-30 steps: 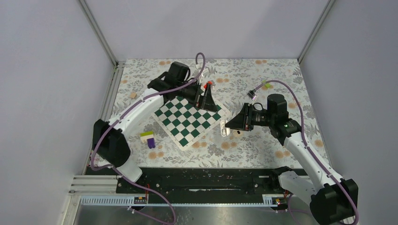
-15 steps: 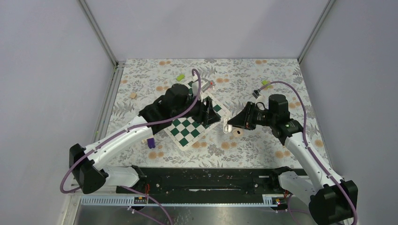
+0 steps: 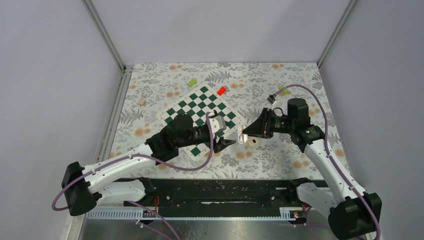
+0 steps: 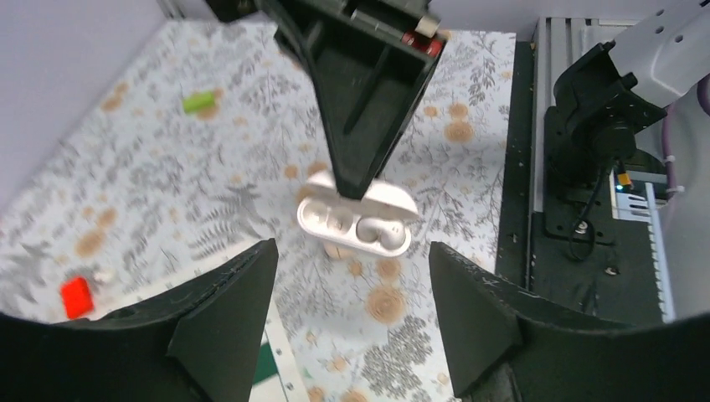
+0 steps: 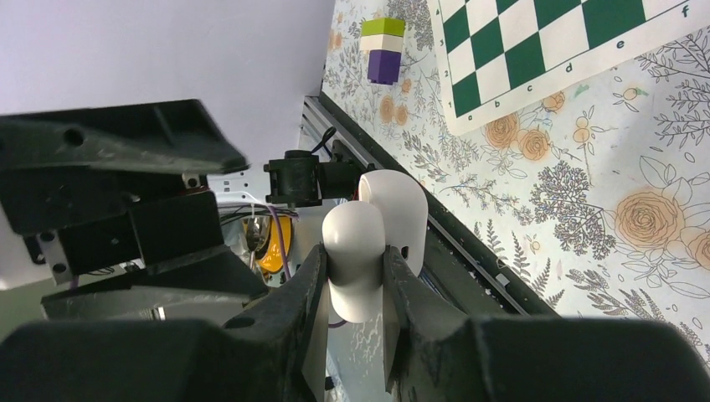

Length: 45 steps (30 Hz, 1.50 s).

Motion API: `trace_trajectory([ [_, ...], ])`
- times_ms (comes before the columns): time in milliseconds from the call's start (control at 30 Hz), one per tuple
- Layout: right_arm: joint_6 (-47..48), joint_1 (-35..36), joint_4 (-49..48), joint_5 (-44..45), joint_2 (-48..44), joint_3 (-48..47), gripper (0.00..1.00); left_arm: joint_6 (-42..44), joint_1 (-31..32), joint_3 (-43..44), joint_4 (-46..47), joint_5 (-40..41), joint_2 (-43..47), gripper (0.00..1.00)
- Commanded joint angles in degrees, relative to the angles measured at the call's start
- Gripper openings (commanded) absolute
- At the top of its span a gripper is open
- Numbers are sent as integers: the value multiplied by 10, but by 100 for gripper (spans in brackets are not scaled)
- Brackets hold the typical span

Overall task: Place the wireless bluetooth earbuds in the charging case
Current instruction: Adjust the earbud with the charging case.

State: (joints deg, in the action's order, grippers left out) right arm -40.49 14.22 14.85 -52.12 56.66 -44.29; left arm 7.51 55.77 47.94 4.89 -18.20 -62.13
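Top view: the right gripper (image 3: 246,134) clamps the case (image 3: 241,135) above the table (image 3: 280,85) beside the chessboard (image 3: 192,107); bring the left gripper (image 3: 225,143) in slowly, centred on the opening. Left wrist view: left jaws stand wide and empty before the glossy white case (image 4: 356,222), hinged open; whether earbuds fill its wells cannot be told. Right wrist view: both pads (image 5: 301,301) pinch its rounded shell.

left arm (image 3: 119,162): jaws apart | right arm (image 3: 327,165): jaws clamped
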Motion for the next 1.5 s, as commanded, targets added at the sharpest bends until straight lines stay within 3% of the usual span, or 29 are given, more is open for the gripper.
trace_trajectory([
  [0,9,-3,-1,-20,-11,-24,0,109,25,0,82,27,7,67],
  [267,5,-3,-4,-26,-16,-29,0,171,41,15,41,-18,-14,70],
  [433,3,-3,-4,-27,-20,-29,0,169,41,45,-16,-77,-40,67],
  [1467,4,-3,0,-35,-32,-27,0,117,41,52,58,-62,-77,48],
])
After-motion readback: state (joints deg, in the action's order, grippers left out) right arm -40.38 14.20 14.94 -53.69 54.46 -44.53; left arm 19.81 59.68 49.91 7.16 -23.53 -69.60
